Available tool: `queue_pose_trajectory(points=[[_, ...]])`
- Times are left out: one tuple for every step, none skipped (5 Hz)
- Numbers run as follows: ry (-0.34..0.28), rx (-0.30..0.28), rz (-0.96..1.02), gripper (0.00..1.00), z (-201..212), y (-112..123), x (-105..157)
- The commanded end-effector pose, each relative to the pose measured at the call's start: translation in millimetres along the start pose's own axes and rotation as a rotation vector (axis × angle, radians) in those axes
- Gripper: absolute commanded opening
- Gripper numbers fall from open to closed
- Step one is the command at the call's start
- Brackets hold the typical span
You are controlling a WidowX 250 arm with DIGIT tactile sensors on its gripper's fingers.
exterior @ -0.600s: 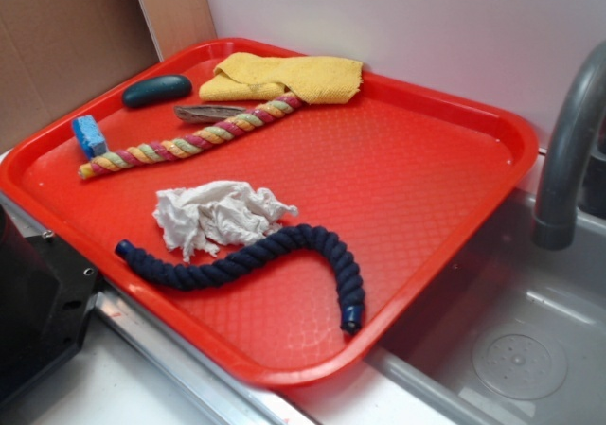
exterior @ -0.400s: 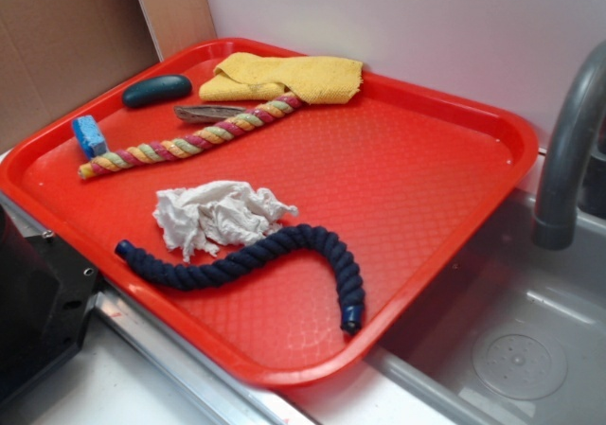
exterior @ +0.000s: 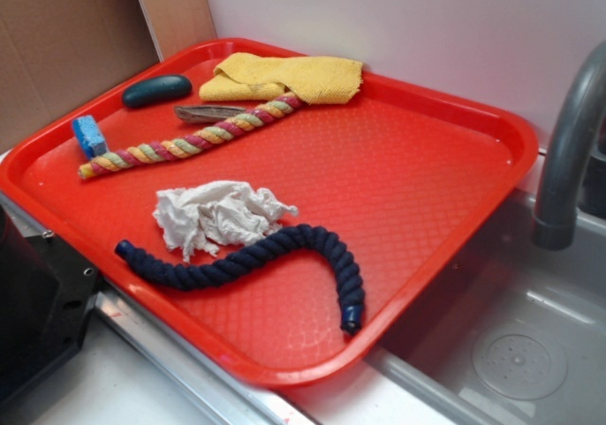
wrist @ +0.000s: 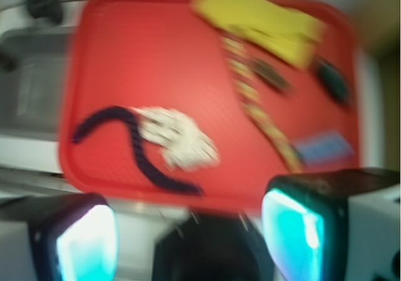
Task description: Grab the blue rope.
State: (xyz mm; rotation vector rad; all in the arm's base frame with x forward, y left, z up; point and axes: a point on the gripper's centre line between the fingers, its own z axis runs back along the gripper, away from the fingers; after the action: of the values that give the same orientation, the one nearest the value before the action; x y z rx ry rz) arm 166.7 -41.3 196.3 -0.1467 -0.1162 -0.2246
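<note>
The blue rope (exterior: 254,255) is thick, dark navy and twisted. It lies in an S-curve near the front edge of the red tray (exterior: 445,174). In the blurred wrist view the blue rope (wrist: 128,146) shows at the tray's left side, beside the crumpled white paper. My gripper (wrist: 191,231) is high above, off the tray's near edge. Its jaws stand wide apart with nothing between them. The gripper does not show in the exterior view.
On the tray lie crumpled white paper (exterior: 216,215), a pink-yellow-green striped rope (exterior: 194,138), a yellow cloth (exterior: 284,77), a small light-blue block (exterior: 90,134), a dark teal oval object (exterior: 156,90) and a brownish piece (exterior: 208,113). A grey faucet (exterior: 568,150) and sink (exterior: 511,349) stand right. A black object (exterior: 33,302) sits front left.
</note>
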Motion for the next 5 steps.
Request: queue_pose_trajectory(points=[[-0.024, -0.058, -0.241, 1.00, -33.3, -36.1, 25.9], [-0.024, -0.058, -0.241, 1.00, -33.3, -36.1, 25.9], [-0.024, -0.058, -0.241, 1.00, -33.3, -36.1, 25.9], [-0.105, 0.049, -0.516, 1.00, -89.3, -54.0, 40.3], [-0.094, 0.032, -0.768, 1.00, -143.6, -77.6, 36.1]])
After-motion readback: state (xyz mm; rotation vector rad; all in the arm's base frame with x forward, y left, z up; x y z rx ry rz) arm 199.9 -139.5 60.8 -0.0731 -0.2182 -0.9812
